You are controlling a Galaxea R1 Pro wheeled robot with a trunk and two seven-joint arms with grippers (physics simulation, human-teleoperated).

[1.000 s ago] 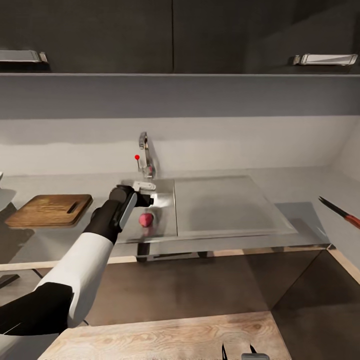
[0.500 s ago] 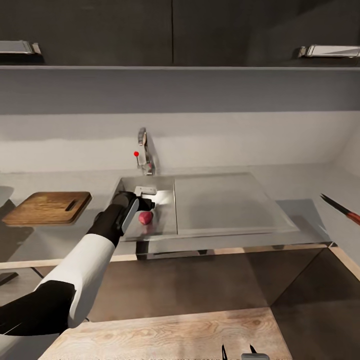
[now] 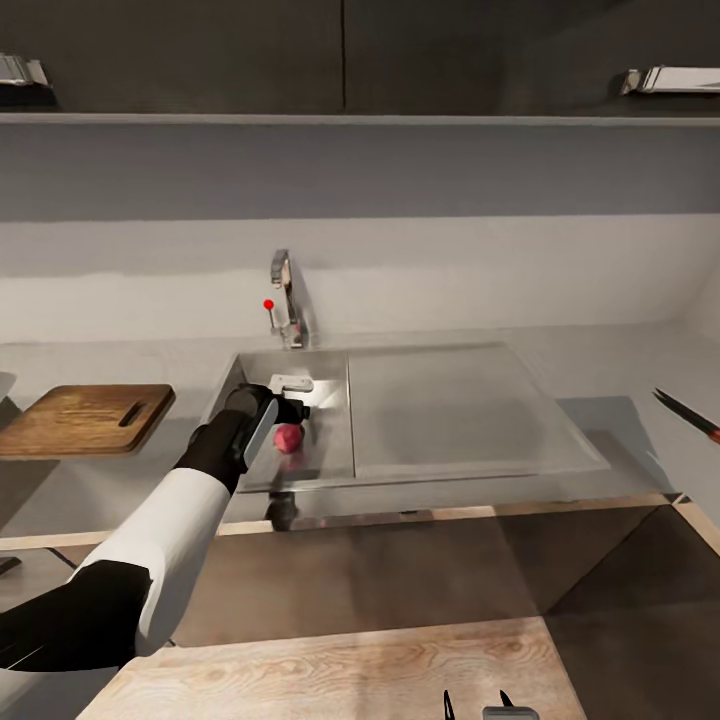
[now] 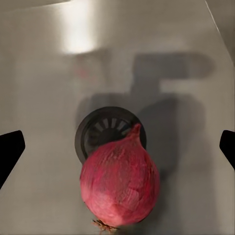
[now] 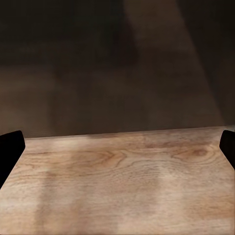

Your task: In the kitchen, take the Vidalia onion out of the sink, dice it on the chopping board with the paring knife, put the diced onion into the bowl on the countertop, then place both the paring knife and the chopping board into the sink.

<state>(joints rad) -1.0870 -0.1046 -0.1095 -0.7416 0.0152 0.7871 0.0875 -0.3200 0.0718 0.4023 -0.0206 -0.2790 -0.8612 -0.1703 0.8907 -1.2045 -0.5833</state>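
Hovering spread-fingered, left gripper (image 4: 117, 152) over Vidalia onion (image 4: 120, 182) in sink (image 3: 330, 400); right gripper (image 5: 117, 147) likewise spread.

Left tool (image 3: 293, 398) down inside sink (image 3: 330, 400) basin, jaw spread wide. Red onion (image 3: 288, 437) just below tool tips. Faucet (image 3: 285, 300) beyond tool. Chopping board (image 3: 85, 420) on surface (image 3: 620, 375), well left of tool. Paring knife (image 3: 688, 415) far right.
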